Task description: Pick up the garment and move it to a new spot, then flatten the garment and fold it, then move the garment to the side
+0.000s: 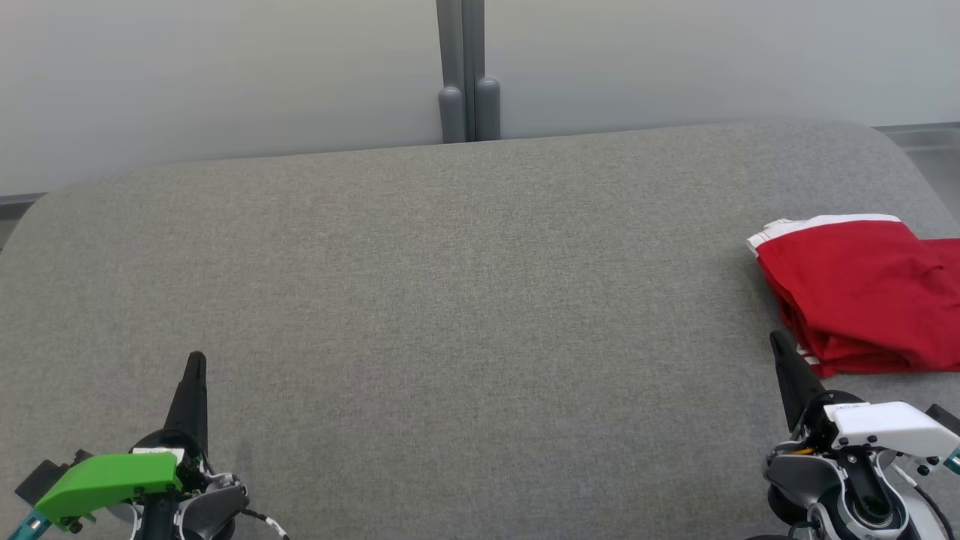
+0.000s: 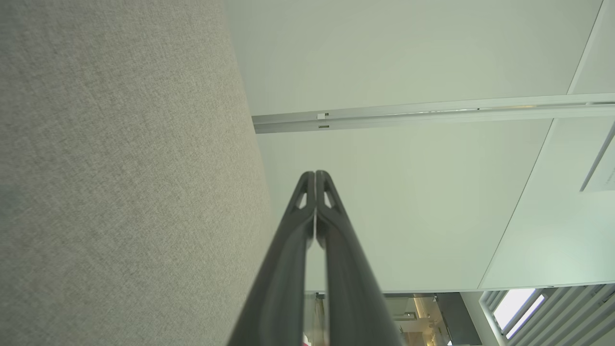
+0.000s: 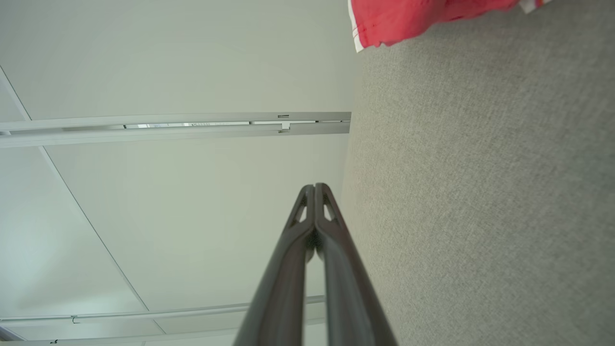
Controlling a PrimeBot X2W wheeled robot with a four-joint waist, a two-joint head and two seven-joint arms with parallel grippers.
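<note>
At the lower left of the head view sits my left gripper (image 1: 196,361), its two dark fingers pressed together into one point, pinching nothing, aimed up the frame over bare cloth. The middle of the picture is the grey padded surface (image 1: 450,300), running back to a pale wall with a grey post (image 1: 469,75) at top centre.

At the lower right, my right gripper (image 1: 781,342) is the same: jaws closed tip to tip, nothing between them. Its tip is just beside the near corner of the garment (image 1: 855,292), and I cannot tell whether they touch.

The garment lies at the right edge of the frame, partly cut off by it. It is red cloth with white trim, lying in stacked layers with soft creases.

I judge it light, limp and not fragile. It should sag and come unstacked if I lift it by one layer alone. The best hold looks like the white-trimmed edge at its upper left, or the layered near edge by my right fingers, pinching through all the layers with both jaws spread first.
</note>
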